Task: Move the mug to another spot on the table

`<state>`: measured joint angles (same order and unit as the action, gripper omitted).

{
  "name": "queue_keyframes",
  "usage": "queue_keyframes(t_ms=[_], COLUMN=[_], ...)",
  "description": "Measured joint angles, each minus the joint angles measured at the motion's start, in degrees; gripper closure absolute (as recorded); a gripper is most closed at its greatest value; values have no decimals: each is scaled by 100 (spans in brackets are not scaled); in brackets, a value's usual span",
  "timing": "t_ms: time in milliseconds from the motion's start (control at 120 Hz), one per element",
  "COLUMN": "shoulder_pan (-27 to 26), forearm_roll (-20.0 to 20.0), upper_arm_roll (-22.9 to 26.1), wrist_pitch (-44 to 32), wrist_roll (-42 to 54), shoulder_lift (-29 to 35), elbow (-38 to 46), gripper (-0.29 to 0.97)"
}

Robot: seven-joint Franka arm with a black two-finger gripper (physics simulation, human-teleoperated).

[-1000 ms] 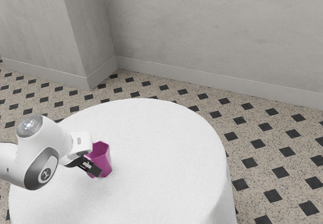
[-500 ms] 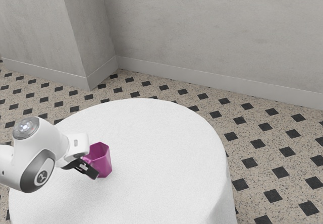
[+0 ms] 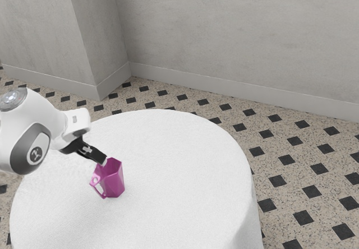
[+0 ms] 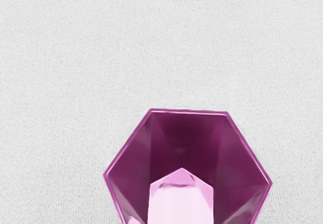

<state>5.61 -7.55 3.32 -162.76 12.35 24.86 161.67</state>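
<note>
The magenta faceted mug (image 3: pixel 112 177) stands upright on the round white table (image 3: pixel 185 148), toward the exterior view's left, its handle facing the table's near edge. My black gripper (image 3: pixel 99 157) hangs just above the mug's rim on the arm's side, open and holding nothing. In the wrist view I look down into the mug (image 4: pixel 186 163), which sits right under my hand on the white cloth (image 4: pixel 151 42).
White cloth stretches free to the exterior view's right of the mug and behind it. The table's rim (image 3: pixel 247 165) drops to a tiled floor (image 3: pixel 303 148). Grey walls (image 3: pixel 224 30) stand well behind.
My gripper has let go of the mug and risen up and back toward the exterior view's left. The mug stays standing where it was.
</note>
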Motion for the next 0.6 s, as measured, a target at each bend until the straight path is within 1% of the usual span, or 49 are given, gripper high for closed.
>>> queue_keyframes(t_ms=[33, 100, 167, 208, 267, 300, 350, 417, 475, 533, 600], shoulder_pan=[-13, -21, -27, -63, -258, -471, -814, -1232, -1473, -1592, -1575], forearm_roll=[-1, 5, 56, 164, 377, 482, 581, 615, 661, 681, 685], upper_arm_roll=[-40, -67, -69, -72, -85, -165, -315, -494, -552, -571, -581], wrist_pitch=[483, 1440, 2350, 2896, 3620, 4026, 4571, 5215, 5751, 6162, 6516], wrist_roll=[2, 6, 5, -2, -39, -75, -132, -207, -264, -324, -402], shoulder_lift=[-45, -387, -972, -1345, -1875, -2178, -2413, -2353, -2292, -2261, -2229], elbow=[-466, -1439, -2525, -3292, -4394, -5103, -5914, -6496, -6876, -7014, -7064], gripper=[0, 0, 0, 0, 0, 0, 0, 0, 0, 0, 0])
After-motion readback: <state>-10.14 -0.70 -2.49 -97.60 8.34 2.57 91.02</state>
